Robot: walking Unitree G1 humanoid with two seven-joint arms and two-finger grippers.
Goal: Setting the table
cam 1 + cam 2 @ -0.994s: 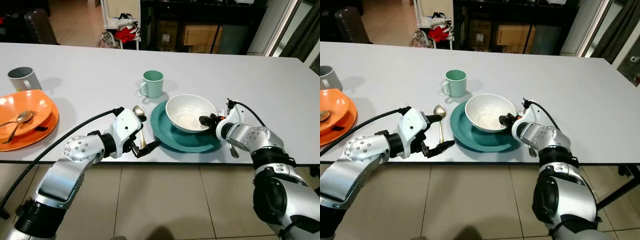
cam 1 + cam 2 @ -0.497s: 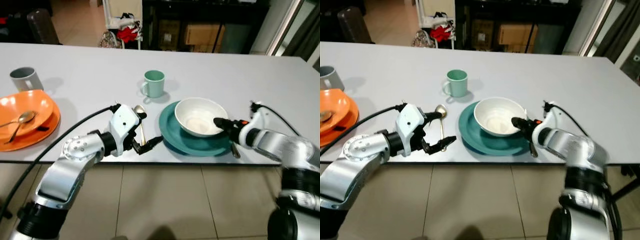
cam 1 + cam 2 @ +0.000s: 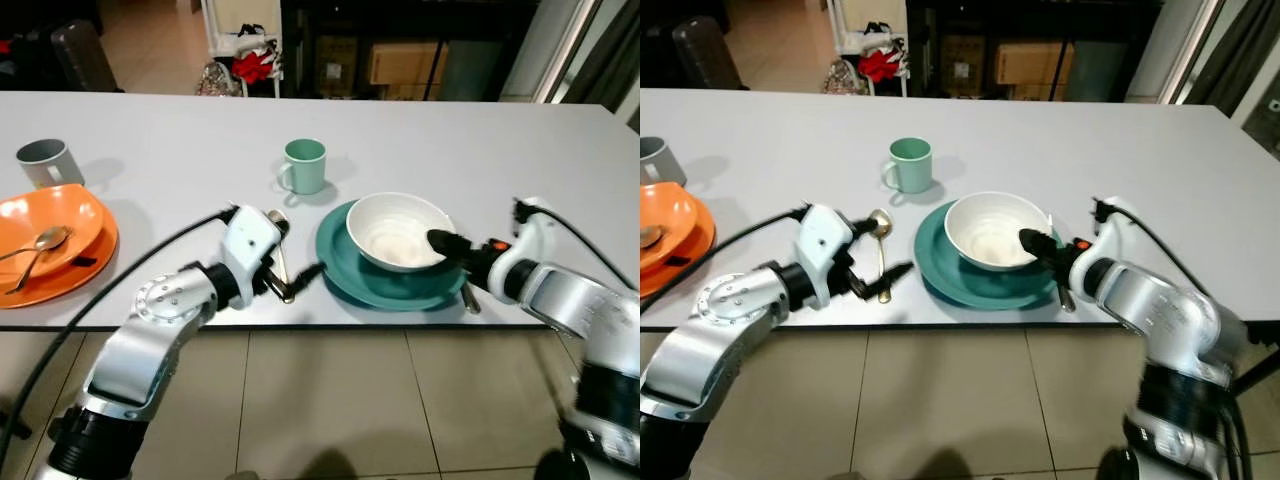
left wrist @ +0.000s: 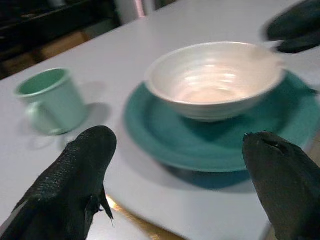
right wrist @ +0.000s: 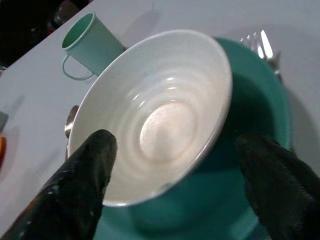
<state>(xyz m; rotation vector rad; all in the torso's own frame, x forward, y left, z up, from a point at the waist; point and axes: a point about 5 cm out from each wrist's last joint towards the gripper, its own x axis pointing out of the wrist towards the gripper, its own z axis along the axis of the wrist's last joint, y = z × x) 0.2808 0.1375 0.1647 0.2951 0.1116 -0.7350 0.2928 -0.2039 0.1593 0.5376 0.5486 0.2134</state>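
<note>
A white bowl (image 3: 400, 232) sits on a teal plate (image 3: 345, 275) near the table's front edge. Behind them to the left stands a mint-green mug (image 3: 304, 165). A gold spoon (image 3: 277, 217) lies left of the plate, and a fork (image 3: 470, 298) lies right of it. My left gripper (image 3: 300, 255) is open over the spoon's handle, its fingers (image 4: 75, 175) pointing at the plate's left edge. My right gripper (image 3: 450, 248) is open at the bowl's right rim, and the bowl (image 5: 155, 120) shows between its fingers (image 5: 85, 170).
At the far left an orange bowl holding a spoon (image 3: 35, 245) rests on an orange plate (image 3: 75, 270), with a grey mug (image 3: 43, 161) behind. The table edge (image 3: 330, 327) runs just below both grippers. Beyond the table are shelves and a tiled floor.
My right arm has swung out to the right and stretched, its gripper staying by the bowl's right rim. My left gripper has shifted slightly toward the plate. The view has moved a little.
</note>
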